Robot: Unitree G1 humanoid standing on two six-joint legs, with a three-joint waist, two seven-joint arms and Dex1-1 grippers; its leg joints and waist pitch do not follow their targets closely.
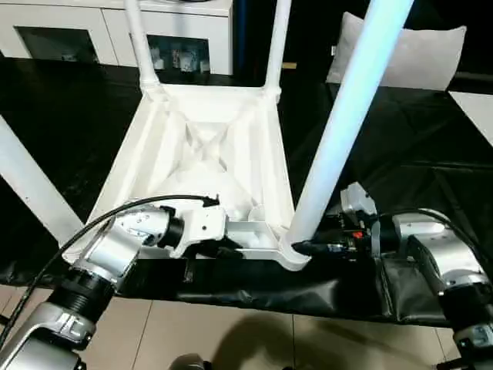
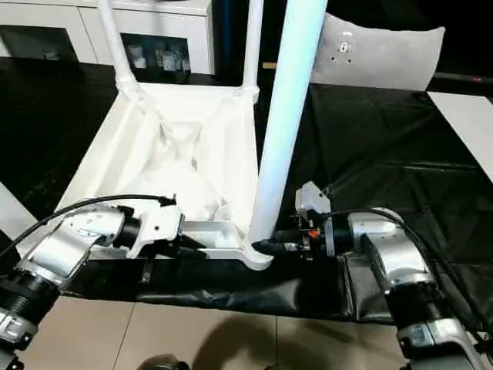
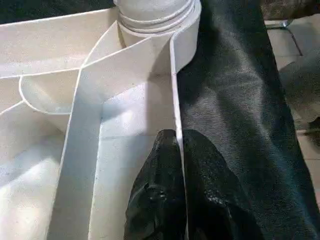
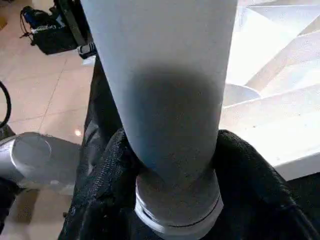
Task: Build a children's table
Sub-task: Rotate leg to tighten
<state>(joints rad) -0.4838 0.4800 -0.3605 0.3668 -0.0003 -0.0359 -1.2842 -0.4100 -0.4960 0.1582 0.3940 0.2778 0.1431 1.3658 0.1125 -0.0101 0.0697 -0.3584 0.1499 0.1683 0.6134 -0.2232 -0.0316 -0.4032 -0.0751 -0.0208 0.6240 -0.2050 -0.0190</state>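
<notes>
On the black-covered work surface [image 1: 400, 154] the children's table [image 1: 208, 146] lies upside down, ribbed underside up, at the middle of the head view. Its round corner sockets hold legs: two at the far corners, at about twelve o'clock, and a near leg [image 1: 339, 123] standing in the socket [image 1: 289, 250] at about five o'clock of the top. Another white leg [image 1: 27, 185] crosses the view at nine o'clock.

From seven o'clock the left arm reaches in level, wrist bent inward, and the left gripper [image 3: 181, 165] is pinched tight on the table's thin near rim wall [image 3: 176, 100], one black finger on each side. From four o'clock the right arm comes in level, and the right gripper [image 4: 172, 150] wraps the base of the near leg just above its socket, fingers [image 4: 250, 170] pressed against both sides.

A white cabinet [image 1: 115, 31] and a grey pillow [image 1: 416, 54] sit beyond.
</notes>
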